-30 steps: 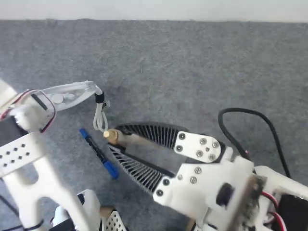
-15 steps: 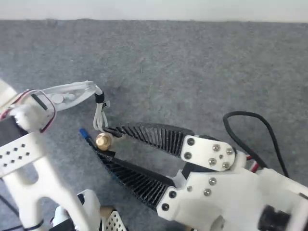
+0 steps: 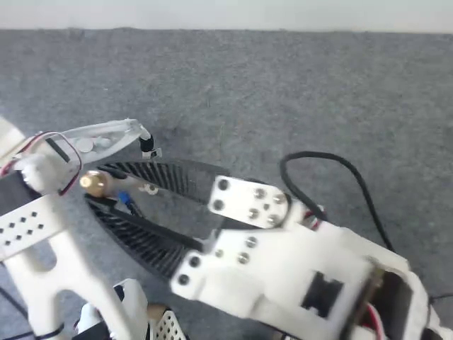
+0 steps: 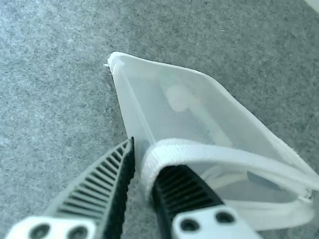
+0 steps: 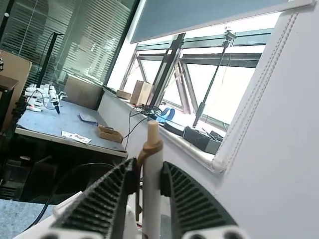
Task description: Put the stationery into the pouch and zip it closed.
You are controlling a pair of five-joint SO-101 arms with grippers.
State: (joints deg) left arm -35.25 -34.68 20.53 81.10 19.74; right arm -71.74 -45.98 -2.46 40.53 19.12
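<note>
My left gripper (image 4: 142, 172) is shut on the rim of a translucent white pouch (image 4: 199, 124), which has pale items inside. In the high view the pouch (image 3: 99, 139) hangs at the left with its black zipper pull (image 3: 147, 145) at the tip. My right gripper (image 3: 95, 190) is shut on a tan pen with a brass tip (image 3: 92, 182), just below the pouch. From the right wrist, the pen (image 5: 151, 154) stands between the black ribbed fingers (image 5: 107, 199). A blue pen (image 3: 124, 199) lies on the mat, mostly hidden under the right gripper's fingers.
A grey felt mat (image 3: 297, 92) covers the table, open toward the back and right. A black cable (image 3: 340, 173) loops off the right arm. The left arm's white frame (image 3: 42, 234) stands at the front left.
The right gripper has swung left with the tan pen, from the middle of the mat to just beneath the pouch. It now covers most of the blue pen and the white cord loop.
</note>
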